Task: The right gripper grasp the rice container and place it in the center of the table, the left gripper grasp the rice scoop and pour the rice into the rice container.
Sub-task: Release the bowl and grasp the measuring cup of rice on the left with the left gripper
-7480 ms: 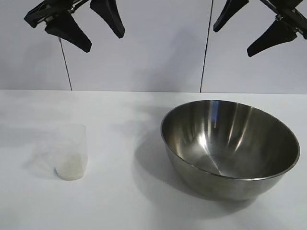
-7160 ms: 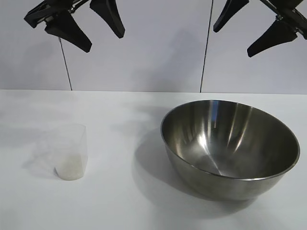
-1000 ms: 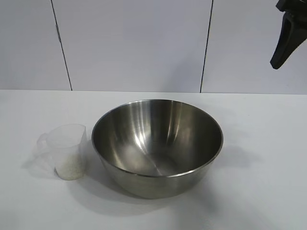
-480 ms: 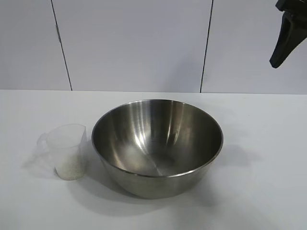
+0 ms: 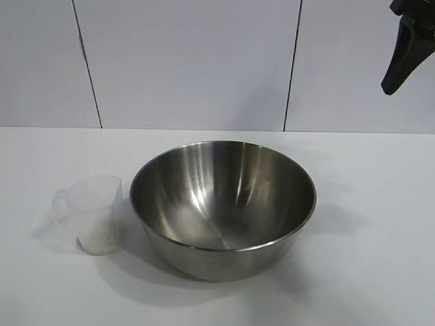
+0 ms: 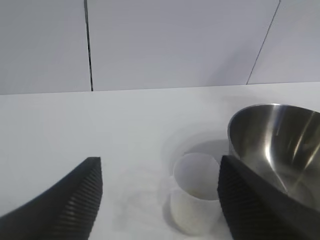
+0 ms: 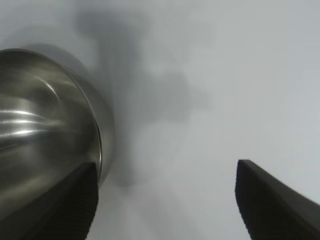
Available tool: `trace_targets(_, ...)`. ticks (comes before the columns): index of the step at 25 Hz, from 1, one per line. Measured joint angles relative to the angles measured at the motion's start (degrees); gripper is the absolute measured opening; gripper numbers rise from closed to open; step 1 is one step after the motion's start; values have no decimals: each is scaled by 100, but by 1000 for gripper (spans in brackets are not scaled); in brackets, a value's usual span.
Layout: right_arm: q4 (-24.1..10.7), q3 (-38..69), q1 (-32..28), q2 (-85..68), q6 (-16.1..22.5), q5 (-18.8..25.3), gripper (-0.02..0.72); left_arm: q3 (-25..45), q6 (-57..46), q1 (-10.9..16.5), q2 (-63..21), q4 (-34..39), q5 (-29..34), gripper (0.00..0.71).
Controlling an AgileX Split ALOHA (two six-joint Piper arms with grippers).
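Observation:
The steel rice container (image 5: 223,204) stands empty at the middle of the white table (image 5: 380,272). The translucent rice scoop (image 5: 95,214) stands upright close beside it on the left, with rice (image 5: 100,239) at its bottom. In the left wrist view, my left gripper (image 6: 160,200) is open above and short of the scoop (image 6: 197,197), with the container (image 6: 280,150) beside it; this gripper is out of the exterior view. My right gripper is open and empty, raised at the upper right; one finger (image 5: 406,51) shows there. The right wrist view shows the container (image 7: 45,130) off to one side of the gripper (image 7: 167,202).
A panelled white wall (image 5: 204,61) runs behind the table. Bare tabletop lies right of the container and along the front edge.
Since seven seconds ago the container has moved from the right side to the table's middle, beside the scoop, and the left gripper has left the exterior view. In the last second nothing has visibly changed.

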Motion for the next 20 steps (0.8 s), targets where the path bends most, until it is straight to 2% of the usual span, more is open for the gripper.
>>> trace_targets(3, 12, 0, 0, 0, 0, -17, 524, 14, 38, 0, 152, 5, -208, 477)
trace_targets(7, 19, 0, 0, 0, 0, -31, 524, 14, 38, 0, 1128, 5, -650, 477)
trace_targets(12, 19, 0, 0, 0, 0, -83, 524, 14, 38, 0, 2871, 32, -2480, 477)
trace_targets(14, 19, 0, 0, 0, 0, -102, 524, -23, -66, 0, 3742, 133, -2868, 477)
trace_targets(17, 19, 0, 0, 0, 0, -111, 524, -57, -300, 0, 4870, 422, -2922, 477)
trace_targets(20, 21, 0, 0, 0, 0, -111, 524, -219, -365, 0, 5546, 813, -2922, 476)
